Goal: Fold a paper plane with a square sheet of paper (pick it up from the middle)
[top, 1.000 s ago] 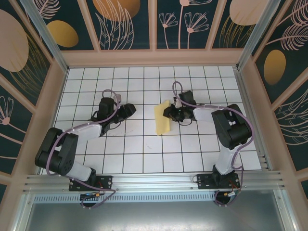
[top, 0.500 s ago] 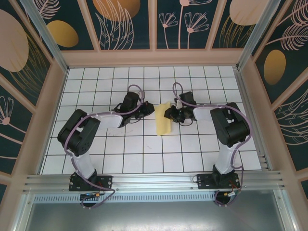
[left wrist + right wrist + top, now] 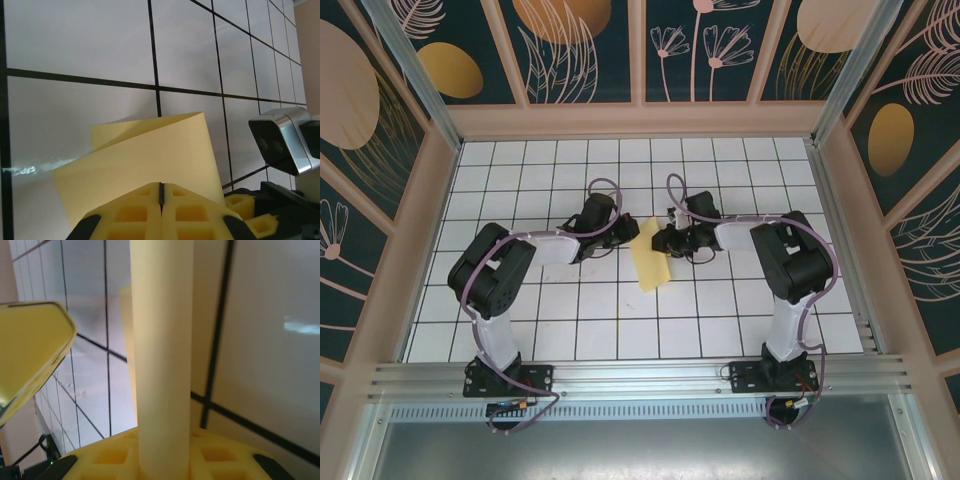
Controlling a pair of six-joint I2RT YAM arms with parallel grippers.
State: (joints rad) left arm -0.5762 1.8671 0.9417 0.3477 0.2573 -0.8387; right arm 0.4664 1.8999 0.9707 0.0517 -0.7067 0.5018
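One thin, smooth yellow paper sheet (image 3: 652, 265), folded.

A white table (image 3: 520, 310) is ruled with black grid lines. A tan wooden border (image 3: 640, 122) runs around the table, dark flower-patterned wall panels (image 3: 585, 50) rise beyond it, and a metal rail (image 3: 640, 378) lines the table's near edge.

square sheet of paper (image 3: 150, 155), edge hidden behind left gripper (image 3: 161, 192) — top cropped in right wrist view
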